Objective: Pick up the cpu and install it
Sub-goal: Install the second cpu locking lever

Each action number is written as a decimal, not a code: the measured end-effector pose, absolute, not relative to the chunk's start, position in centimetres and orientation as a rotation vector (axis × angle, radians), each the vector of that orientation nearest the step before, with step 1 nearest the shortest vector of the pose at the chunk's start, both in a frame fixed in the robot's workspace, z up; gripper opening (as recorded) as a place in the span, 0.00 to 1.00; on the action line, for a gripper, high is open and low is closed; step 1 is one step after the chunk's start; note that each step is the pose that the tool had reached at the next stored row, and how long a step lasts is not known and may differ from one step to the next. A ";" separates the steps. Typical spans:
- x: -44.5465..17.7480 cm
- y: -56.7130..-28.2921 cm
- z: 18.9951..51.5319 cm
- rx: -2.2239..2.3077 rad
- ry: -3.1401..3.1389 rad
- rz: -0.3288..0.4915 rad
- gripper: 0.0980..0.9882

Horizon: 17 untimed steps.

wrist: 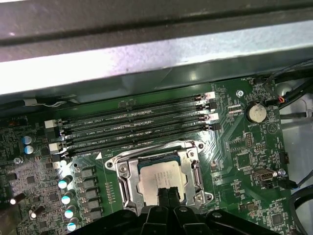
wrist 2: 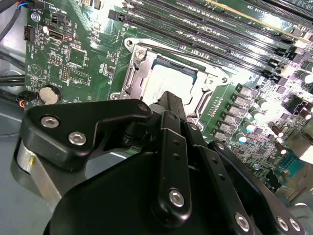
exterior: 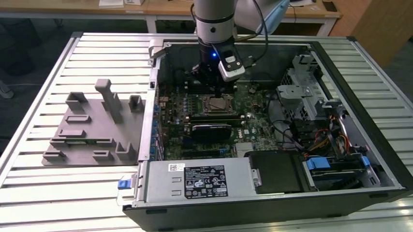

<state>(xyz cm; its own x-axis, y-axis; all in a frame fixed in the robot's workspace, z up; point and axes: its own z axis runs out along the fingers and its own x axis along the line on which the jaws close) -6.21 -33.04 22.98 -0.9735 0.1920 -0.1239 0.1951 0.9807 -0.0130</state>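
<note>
The cpu (wrist: 159,177) sits in its socket, directly beneath the closed, empty claw (wrist: 167,193).

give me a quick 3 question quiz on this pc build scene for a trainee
1. True or false: the cpu lies on the grey fixture tray.
2. In both wrist views, the gripper is right over: A) the coin battery B) the cpu C) the memory slots.
3. On which side of the computer case does the fixture tray stand in the exterior view?

Key:
1. False; it sits in the motherboard socket.
2. B.
3. The exterior view's left.
</note>
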 end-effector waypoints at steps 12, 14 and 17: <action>-6.2 -33.9 23.0 0.295 3.008 -0.039 0.01; -6.2 -34.2 23.0 0.295 3.010 -0.039 0.01; -6.2 -34.6 23.0 0.295 3.013 -0.040 0.01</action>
